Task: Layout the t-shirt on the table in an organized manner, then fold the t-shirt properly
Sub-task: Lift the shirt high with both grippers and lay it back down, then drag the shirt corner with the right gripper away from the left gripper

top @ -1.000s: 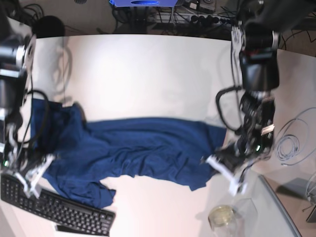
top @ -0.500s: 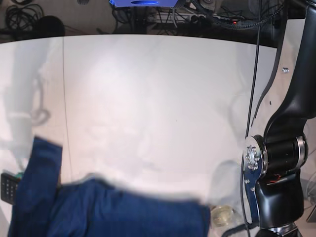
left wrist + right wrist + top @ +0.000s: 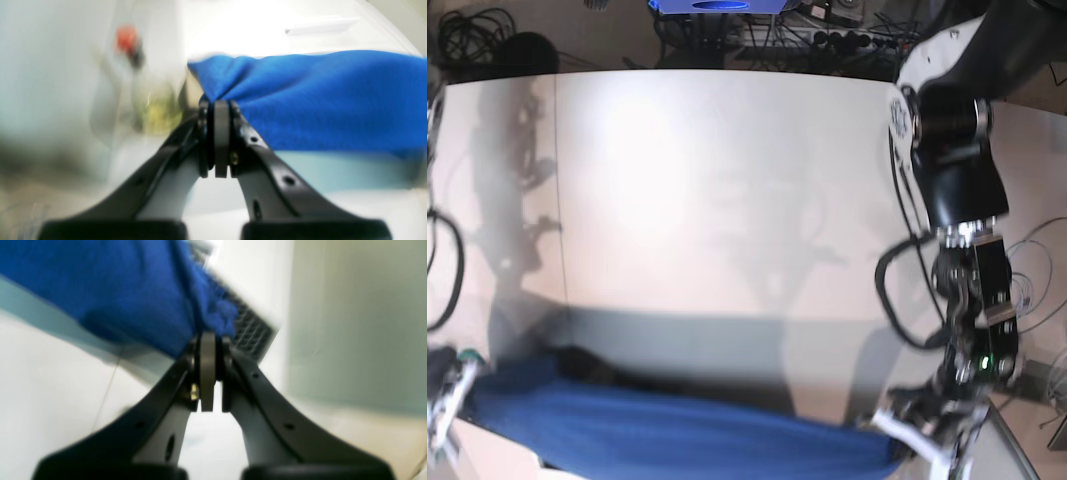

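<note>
**Navy cloth lifted and stretched between both arms**

Navy knit now hangs taut between your two grippers; a second ago the t-shirt (image 3: 677, 435) lay crumpled across the middle of the table (image 3: 727, 180), and now it is a straight band along the table's near edge, with its shadow on the white surface behind it. That tells you the cloth has left the tabletop — you are mid-shake or mid-spread, not yet laying it down.

Your left gripper (image 3: 216, 106) is clenched on a bunched corner of fabric; the cloth fans away from the jaws toward the right of that view. Your right gripper (image 3: 208, 336) is likewise pinched tight on a corner, with the keyboard (image 3: 250, 330) just behind it. Both wrist views are smeared by motion, so exactly which part of the garment each holds you cannot tell.

Judged from this, the layout step is in hand; your next move likely calls for lowering the stretched shirt flat — watch the keyboard near the right-hand corner.
</note>
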`<action>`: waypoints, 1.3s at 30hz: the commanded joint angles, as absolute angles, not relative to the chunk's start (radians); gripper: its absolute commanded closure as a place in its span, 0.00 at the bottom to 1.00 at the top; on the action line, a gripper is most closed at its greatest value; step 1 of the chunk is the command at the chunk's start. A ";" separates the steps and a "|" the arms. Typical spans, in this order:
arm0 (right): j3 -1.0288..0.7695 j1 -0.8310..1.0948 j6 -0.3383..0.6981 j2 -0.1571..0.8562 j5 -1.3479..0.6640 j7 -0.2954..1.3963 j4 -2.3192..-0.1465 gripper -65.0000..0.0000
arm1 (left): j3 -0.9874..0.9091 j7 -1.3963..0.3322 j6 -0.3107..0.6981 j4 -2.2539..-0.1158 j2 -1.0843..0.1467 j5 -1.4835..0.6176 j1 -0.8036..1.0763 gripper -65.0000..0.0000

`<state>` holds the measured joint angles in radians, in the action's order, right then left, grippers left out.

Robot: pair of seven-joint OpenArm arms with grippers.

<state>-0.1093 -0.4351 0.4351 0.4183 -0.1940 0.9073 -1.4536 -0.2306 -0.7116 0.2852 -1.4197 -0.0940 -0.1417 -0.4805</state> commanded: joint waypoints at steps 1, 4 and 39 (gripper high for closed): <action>-0.150 -0.401 0.430 0.421 -0.197 0.888 -1.471 0.99 | -0.260 -0.687 0.289 -1.443 -0.108 -0.148 -0.456 1.00; -0.182 -0.278 0.432 0.367 -0.197 0.846 -1.423 0.99 | -0.280 -0.642 0.291 -1.405 -0.110 -0.140 -0.314 1.00; 0.495 -0.885 0.430 0.096 -0.194 0.229 -0.372 0.97 | -0.337 -0.473 0.286 -1.357 -0.062 -0.139 -0.010 1.00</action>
<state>0.5003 -0.8528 0.4290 0.0837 -0.1936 0.2295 -0.3603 -0.3374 -0.4931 0.2825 -1.3441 -0.0551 -0.1307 0.0032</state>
